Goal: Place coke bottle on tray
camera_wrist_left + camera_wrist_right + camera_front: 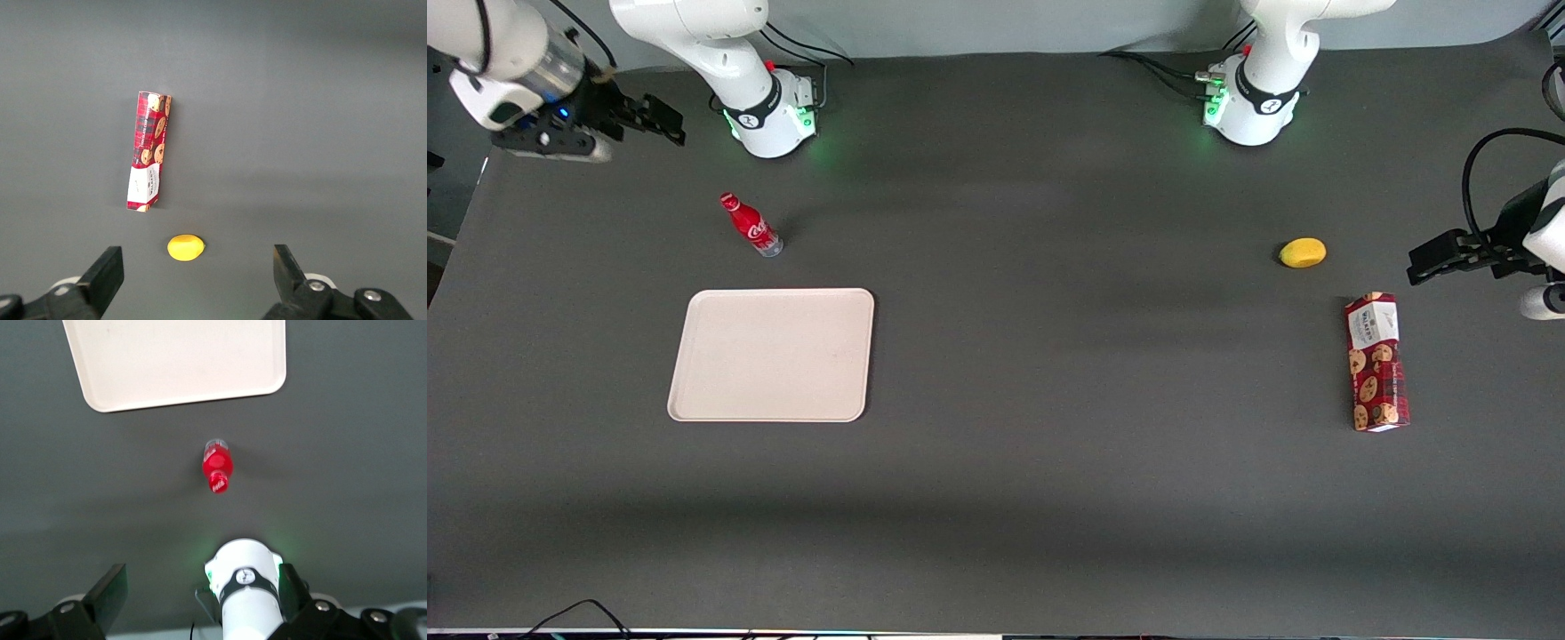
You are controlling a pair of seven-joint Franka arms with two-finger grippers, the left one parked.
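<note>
Front view: the bottle stands on the dark table, close to the tray but apart from it, and farther from the camera than the tray is. The tray lies flat with nothing on it. The jaws hang high at the working arm's end of the table, well apart from the bottle, spread open and holding nothing. Toward the parked arm's end sit a lemon and, nearer the camera than it, a cookie box lying on its side. Left wrist view: the cookie box lies flat and the lemon rests near its white end, not touching it. Right wrist view: we look down on the bottle, red cap toward the lens, upright on bare table, between the tray and the arm's white base. The jaws show wide apart, empty, with a dark finger at each side of the base.
</note>
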